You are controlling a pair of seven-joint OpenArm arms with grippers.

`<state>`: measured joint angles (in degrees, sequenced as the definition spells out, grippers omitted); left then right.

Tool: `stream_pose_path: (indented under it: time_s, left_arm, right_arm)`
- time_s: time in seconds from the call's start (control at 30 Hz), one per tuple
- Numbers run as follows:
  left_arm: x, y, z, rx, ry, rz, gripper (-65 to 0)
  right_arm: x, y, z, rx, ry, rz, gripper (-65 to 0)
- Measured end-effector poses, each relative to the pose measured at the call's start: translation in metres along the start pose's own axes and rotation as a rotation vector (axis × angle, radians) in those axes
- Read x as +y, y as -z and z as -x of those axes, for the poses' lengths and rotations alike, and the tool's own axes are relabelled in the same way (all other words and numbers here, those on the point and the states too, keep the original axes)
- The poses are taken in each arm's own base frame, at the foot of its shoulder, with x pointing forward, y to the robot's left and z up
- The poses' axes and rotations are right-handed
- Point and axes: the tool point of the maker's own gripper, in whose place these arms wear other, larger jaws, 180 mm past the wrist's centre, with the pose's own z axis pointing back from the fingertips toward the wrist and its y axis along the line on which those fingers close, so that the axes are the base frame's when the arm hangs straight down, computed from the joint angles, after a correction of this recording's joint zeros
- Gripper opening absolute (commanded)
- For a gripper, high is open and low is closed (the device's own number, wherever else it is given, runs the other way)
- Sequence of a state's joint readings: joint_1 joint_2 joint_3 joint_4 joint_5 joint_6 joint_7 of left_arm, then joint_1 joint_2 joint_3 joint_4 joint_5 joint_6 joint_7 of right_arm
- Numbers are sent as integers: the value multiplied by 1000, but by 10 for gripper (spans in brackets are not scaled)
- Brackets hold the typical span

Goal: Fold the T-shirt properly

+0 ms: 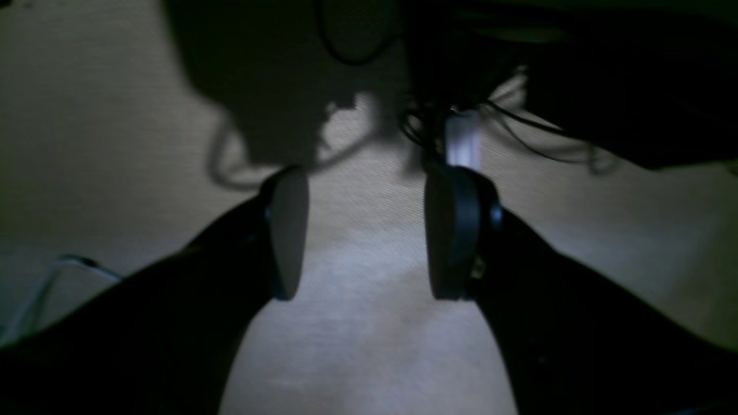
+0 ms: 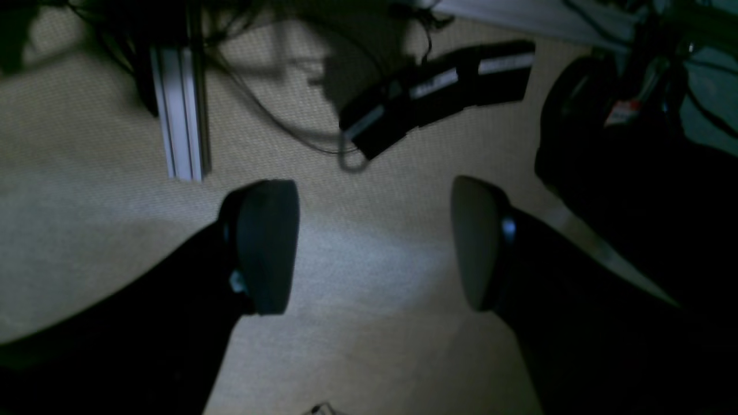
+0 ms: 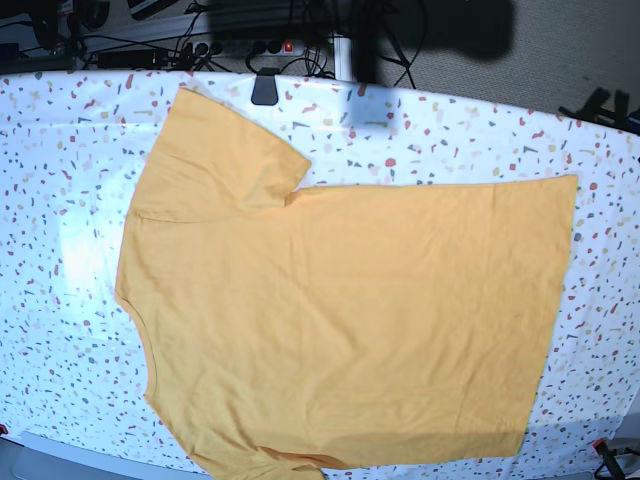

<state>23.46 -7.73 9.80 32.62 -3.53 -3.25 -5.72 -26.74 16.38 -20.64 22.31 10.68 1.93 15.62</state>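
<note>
The T-shirt [image 3: 340, 320] lies spread flat on the table in the base view, mustard yellow, with its neck toward the left and its hem toward the right. One sleeve [image 3: 225, 150] points to the far left corner; the other runs off the bottom edge. Neither gripper shows in the base view. In the left wrist view my left gripper [image 1: 369, 236] is open over beige carpet, nothing between its fingers. Seen by the right wrist camera, my right gripper [image 2: 372, 248] is also open over the carpet and holds nothing.
A white cloth with coloured specks [image 3: 60, 250] covers the table under the shirt. A black clip [image 3: 264, 88] sits on its far edge, with cables [image 3: 240, 45] behind. Aluminium profiles [image 2: 181, 115] [image 1: 463, 138] and a black strap-like object [image 2: 438, 86] stand on the carpet.
</note>
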Motion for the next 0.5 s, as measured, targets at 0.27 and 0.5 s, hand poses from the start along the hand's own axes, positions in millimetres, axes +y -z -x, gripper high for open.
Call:
stream_pose_path:
  time_s: [0.27, 0.5]
  left_arm:
    - [8, -22, 15, -3, 23, 2, -330]
    - [26, -61, 12, -34, 34, -2, -330]
  right_arm:
    - [10, -29, 31, -8, -28, -88, -235]
    - [25, -86, 42, -87, -83, -187, -235]
